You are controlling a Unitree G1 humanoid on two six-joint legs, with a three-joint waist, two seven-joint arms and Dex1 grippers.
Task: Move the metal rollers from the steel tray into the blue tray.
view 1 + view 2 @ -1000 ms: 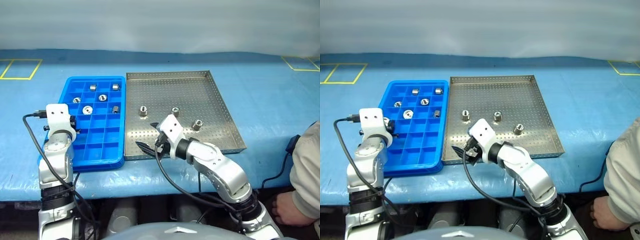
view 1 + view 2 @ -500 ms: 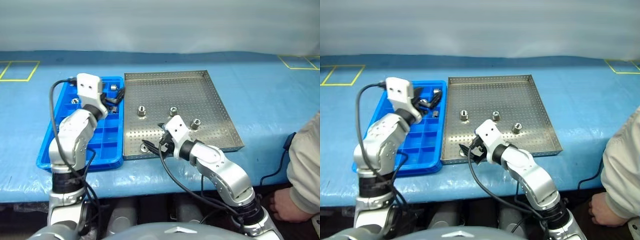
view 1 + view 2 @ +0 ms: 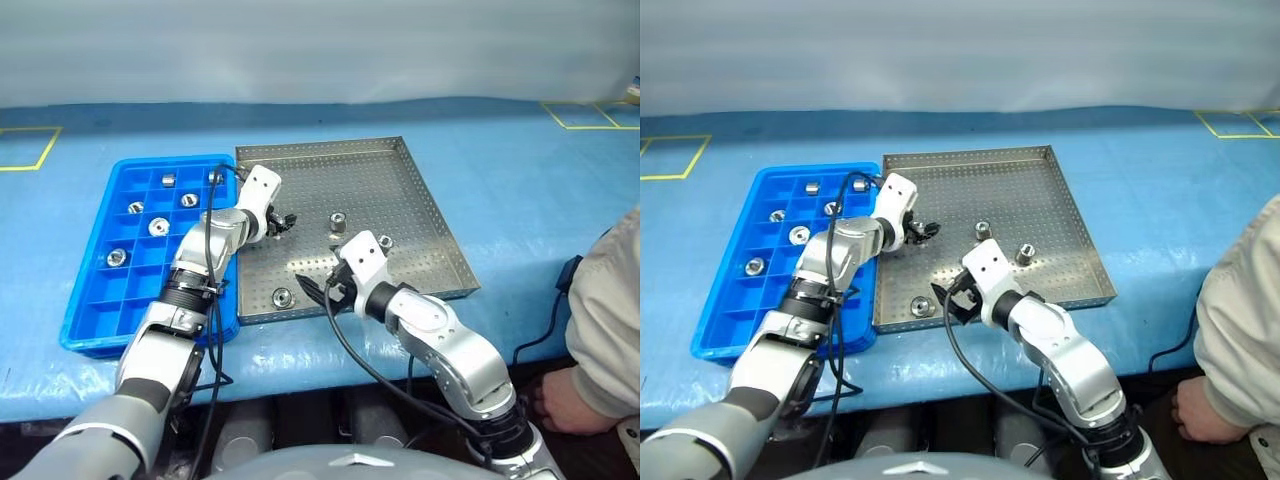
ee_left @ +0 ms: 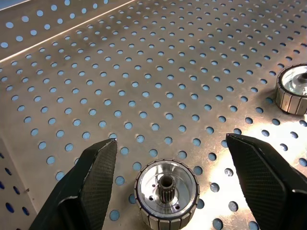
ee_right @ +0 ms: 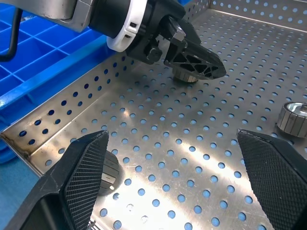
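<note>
Closing off-centre, L gripper [image 4: 170,184], wide open and empty astride a small ribbed silver roller [image 4: 166,194] on the perforated grey steel tray [image 4: 144,72], could prob. flick it away; R gripper [image 5: 172,182] open, empty.

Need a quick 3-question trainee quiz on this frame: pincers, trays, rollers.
1. The left pincer stands either side of a roller. Where does that roller lie? A) in a blue compartment B) on the perforated metal floor C) on the table cover
2. True or false: the right pincer is shut on a roller.
3. How many metal rollers lie in the blue tray?

Key
1. B: it lies in the steel tray.
2. False: its jaws are wide open and empty.
3. Seven.
</note>
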